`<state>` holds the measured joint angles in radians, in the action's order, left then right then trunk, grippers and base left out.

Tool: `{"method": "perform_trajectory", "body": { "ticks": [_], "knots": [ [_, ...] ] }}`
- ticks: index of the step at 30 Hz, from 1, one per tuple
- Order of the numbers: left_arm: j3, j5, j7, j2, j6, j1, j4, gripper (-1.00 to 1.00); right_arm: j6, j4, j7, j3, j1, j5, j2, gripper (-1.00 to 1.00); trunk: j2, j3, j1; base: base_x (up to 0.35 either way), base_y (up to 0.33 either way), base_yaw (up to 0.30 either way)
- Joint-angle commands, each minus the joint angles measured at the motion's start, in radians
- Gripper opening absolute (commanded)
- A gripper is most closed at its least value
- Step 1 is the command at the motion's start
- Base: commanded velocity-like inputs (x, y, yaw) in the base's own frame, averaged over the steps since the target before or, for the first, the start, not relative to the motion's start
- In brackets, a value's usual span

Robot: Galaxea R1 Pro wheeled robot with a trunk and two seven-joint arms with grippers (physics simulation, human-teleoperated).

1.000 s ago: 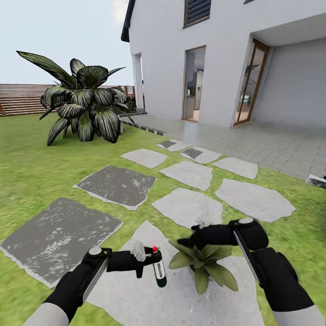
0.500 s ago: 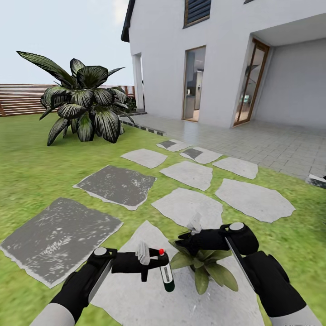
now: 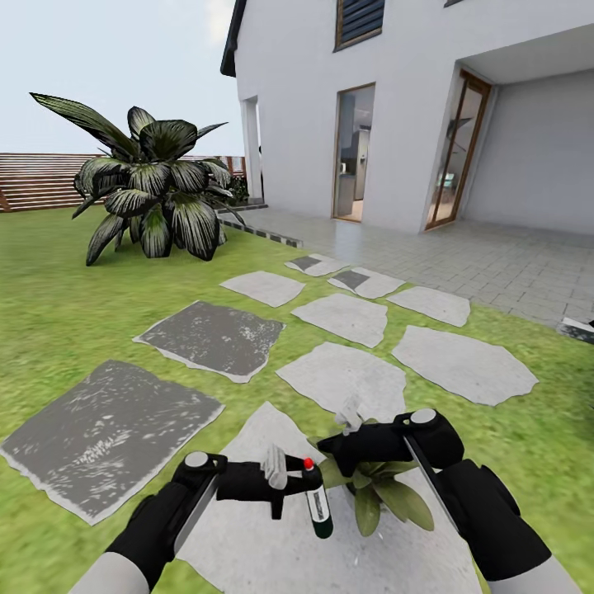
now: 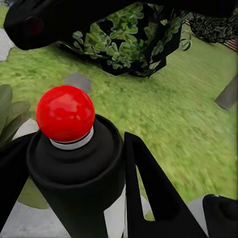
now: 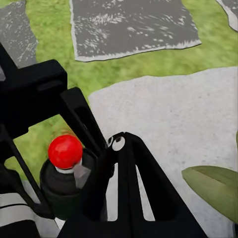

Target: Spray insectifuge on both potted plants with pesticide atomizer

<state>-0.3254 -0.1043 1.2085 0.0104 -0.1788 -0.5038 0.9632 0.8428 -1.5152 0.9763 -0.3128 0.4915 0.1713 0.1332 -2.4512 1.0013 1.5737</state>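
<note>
One pesticide atomizer [image 3: 318, 503] and one potted plant [image 3: 371, 487] show in the head view, both over the large pale stepping stone [image 3: 247, 544] nearest the robot. Around it lie nine more stepping stones on the lawn [image 3: 66, 322]: two dark ones and seven pale ones leading toward the paved terrace [image 3: 495, 264] of the house [image 3: 396, 107]. One big dark-leaved plant [image 3: 157, 194] stands at the far edge of the lawn, in front of the slat fence [image 3: 41, 177].

The left gripper [image 3: 307, 485] reaches in low and nearly level from the stone's near left corner, its fingers clenched on the atomizer just below the red tip. The bottle hangs tilted, base toward the robot, just beside the plant's left leaves. In the left wrist view the red tip [image 4: 65, 113] sits on the black cap between the dark fingers.

The right gripper [image 3: 351, 415] comes from the stone's right edge, forearm angled up and inward, wrist bent so the hand lies across the top of the plant. Whether its fingers are apart or closed cannot be told; nothing is visibly held. The right wrist view looks down at the atomizer [image 5: 65, 176] past its own fingers [image 5: 126, 183].
</note>
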Motion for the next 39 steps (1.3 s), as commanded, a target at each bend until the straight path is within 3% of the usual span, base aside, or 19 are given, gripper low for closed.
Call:
{"method": "perform_trajectory", "body": {
  "ticks": [1,5,9,19,24,31,39],
  "knots": [
    [-0.005,0.0,-0.002,0.0,-0.011,-0.001,0.0,-1.0,0.002,-0.002,0.009,-0.001,0.001,0.01,0.0,-1.0,0.0,0.001,0.0,0.0,0.0,0.0],
    [-0.002,0.097,-0.016,-0.03,-0.015,-0.002,-0.001,-1.0,0.002,-0.006,0.01,-0.003,0.001,0.01,0.0,-1.0,0.0,0.001,0.0,0.0,0.0,0.0],
    [0.002,0.129,-0.06,-0.042,-0.018,-0.002,-0.001,-1.0,0.002,-0.009,0.02,-0.004,0.001,0.01,0.0,-1.0,0.0,0.001,0.0,0.0,0.0,0.0],
    [0.005,0.131,-0.115,-0.044,-0.02,-0.002,-0.001,-1.0,0.002,-0.01,0.022,-0.024,0.001,0.01,0.0,-1.0,0.0,0.001,0.0,0.0,0.0,0.0],
    [0.005,0.125,-0.107,-0.043,-0.02,-0.002,0.008,-1.0,0.002,-0.01,0.023,-0.026,0.001,0.011,0.0,-1.0,0.0,0.001,0.0,0.0,0.0,0.0],
    [0.005,0.096,-0.05,-0.043,-0.014,-0.002,0.014,-1.0,0.002,-0.01,0.022,-0.024,0.001,0.01,0.002,-1.0,0.0,0.001,0.0,0.0,0.0,0.0],
    [0.006,0.097,-0.053,-0.042,-0.013,-0.003,0.014,-1.0,0.002,-0.01,0.023,-0.023,0.001,0.009,0.002,-1.0,0.0,0.001,0.0,0.0,0.0,0.0]
  ]
}}
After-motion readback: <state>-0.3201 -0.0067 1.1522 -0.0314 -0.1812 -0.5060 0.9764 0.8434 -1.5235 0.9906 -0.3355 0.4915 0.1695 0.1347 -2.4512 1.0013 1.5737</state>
